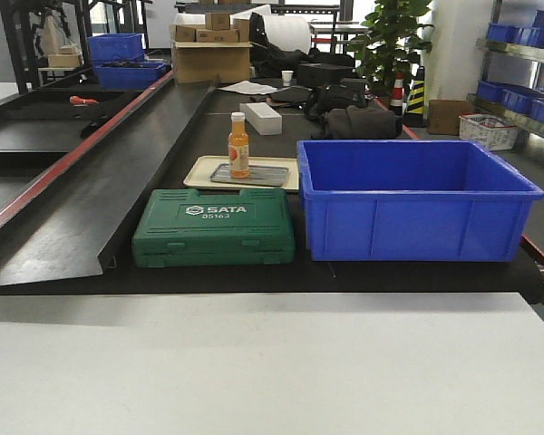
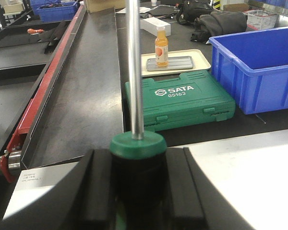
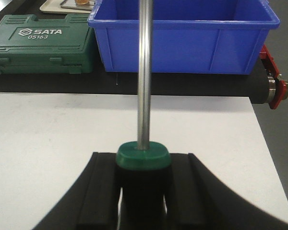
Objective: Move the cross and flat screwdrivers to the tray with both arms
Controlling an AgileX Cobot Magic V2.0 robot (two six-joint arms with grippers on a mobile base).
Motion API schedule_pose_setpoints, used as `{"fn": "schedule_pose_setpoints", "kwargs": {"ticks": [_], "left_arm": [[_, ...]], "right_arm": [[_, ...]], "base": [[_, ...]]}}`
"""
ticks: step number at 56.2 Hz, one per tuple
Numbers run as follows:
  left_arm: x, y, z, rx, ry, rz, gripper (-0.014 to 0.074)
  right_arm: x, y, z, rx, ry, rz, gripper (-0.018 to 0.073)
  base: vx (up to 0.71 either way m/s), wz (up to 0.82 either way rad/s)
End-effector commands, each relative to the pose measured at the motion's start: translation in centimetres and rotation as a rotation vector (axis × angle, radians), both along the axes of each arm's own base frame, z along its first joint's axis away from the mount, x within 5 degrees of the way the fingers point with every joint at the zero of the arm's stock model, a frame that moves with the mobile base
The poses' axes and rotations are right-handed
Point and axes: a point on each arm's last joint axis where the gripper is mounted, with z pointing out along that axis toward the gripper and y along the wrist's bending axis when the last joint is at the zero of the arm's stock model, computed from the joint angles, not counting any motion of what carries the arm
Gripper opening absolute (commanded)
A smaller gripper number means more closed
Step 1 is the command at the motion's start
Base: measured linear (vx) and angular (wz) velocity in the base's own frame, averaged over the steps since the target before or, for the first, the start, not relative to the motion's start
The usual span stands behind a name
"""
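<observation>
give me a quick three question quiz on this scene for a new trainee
1. True or false: the left claw is shut on a screwdriver.
2. What stands on the grey tray? A) an orange bottle B) a hammer C) a mug
3. Fill in: the right claw grips the other screwdriver by its ___.
Key: 1 true; 2 A; 3 handle.

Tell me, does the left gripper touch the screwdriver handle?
Touching. The left wrist view shows the left gripper shut on the screwdriver handle, fingers pressing both sides.
</observation>
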Motion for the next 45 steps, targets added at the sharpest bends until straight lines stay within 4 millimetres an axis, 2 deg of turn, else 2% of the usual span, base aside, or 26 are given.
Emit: {"fn": "schedule_pose_setpoints", "kwargs": {"ticks": [1,32,45], "left_arm": [[-0.49,0.00,1.96,-0.031,-0.129,0.011,0.0003],[-0.49,0.00,1.96,-0.031,-0.129,0.011,0.0003],[0.17,0.01,1.64,-0.032,-0.110,0.012,0.0003]], "right_arm": [[-0.38,-0.07,2.27,-0.008,-0.143,0.004,-0.0011],[-0.38,-0.08,2.25,-0.008,-0.140,0.004,-0.0011],[-0.38,-0.08,2.25,-0.008,-0.140,0.004,-0.0011]], "base": [[0.00,0.00],[0.00,0.00],[-0.08,0.01]]}}
